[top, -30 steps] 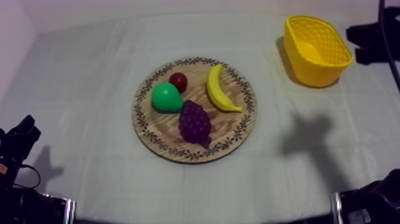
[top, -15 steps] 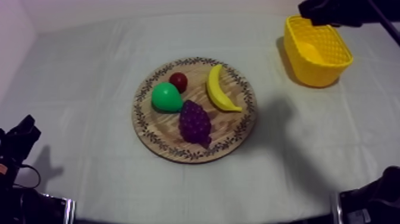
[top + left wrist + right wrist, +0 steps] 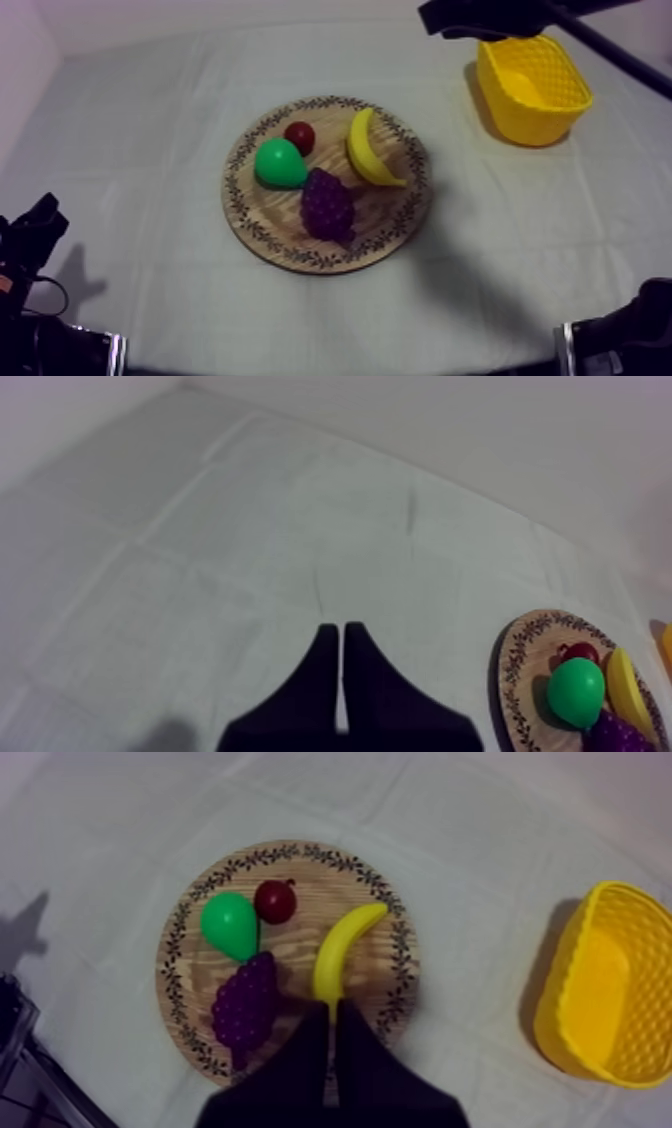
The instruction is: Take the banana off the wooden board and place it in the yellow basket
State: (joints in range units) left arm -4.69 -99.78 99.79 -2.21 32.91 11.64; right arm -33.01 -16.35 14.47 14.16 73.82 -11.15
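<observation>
- The banana [image 3: 372,150] lies untouched at 2 o'clock on the wooden board [image 3: 245,205], near the grapes [image 3: 327,205].
- Judged step: the reach. Next, the right gripper [image 3: 333,1010] must spread its fingers, then come down across the banana's middle.
- The right wrist view gives its fingers pressed together, aimed at the banana's near end. The top view places the yellow basket [image 3: 497,95] at the board's 2 o'clock, well apart.
- The left gripper [image 3: 343,634] is pressed together and idle.

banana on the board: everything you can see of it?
The banana is yellow, smooth, plastic-looking, curved, whole, tapering at both ends. It lies flat on the wooden board, on the side nearer the yellow basket, its outer curve facing the board's centre, grapes close by. Only the board seems to touch it.
</observation>
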